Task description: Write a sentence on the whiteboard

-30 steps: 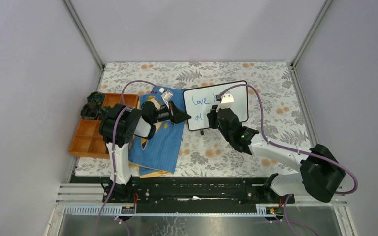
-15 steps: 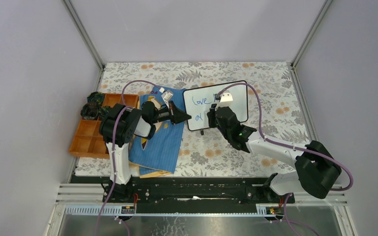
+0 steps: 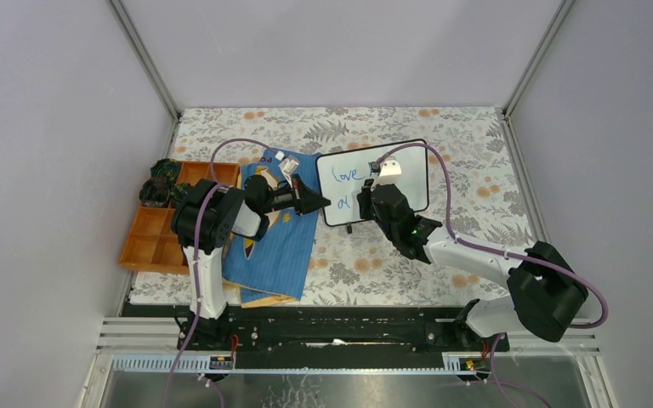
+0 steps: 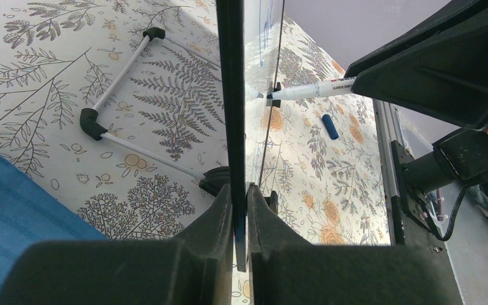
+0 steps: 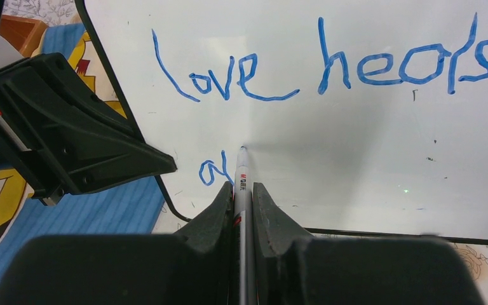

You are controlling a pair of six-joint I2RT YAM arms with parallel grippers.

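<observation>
The right end effector [image 5: 243, 190] is nearly closed, its two fingers pinching a marker [image 5: 242, 170] along the barrel. The tip pokes out ahead and meets the whiteboard [image 5: 368, 146] just right of the "a" that begins the lower line. Above it the sentence [image 5: 330, 63] reads "love heals" in blue, so by my judgement the last word is only begun.

The left end effector [image 4: 239, 198] is also clamped almost shut. It grips the board's thin black frame at the left edge, seen edge-on from that wrist.

The board stands propped on its feet near the middle of the table [image 3: 476, 170], just right of a blue cloth [image 3: 276, 246]. An orange tray [image 3: 149, 238] sits well to the left. A small blue cap [image 4: 330, 126] lies on the table beyond the board.

The board looks light, thin and stiff, with a slick face. It would probably slide or tip under the marker's push, so the frame edge is the sensible hold, clear of the wet ink, which likely smears. The marker is slim, smooth and rigid, and a hold low on the barrel should steady the tip.
</observation>
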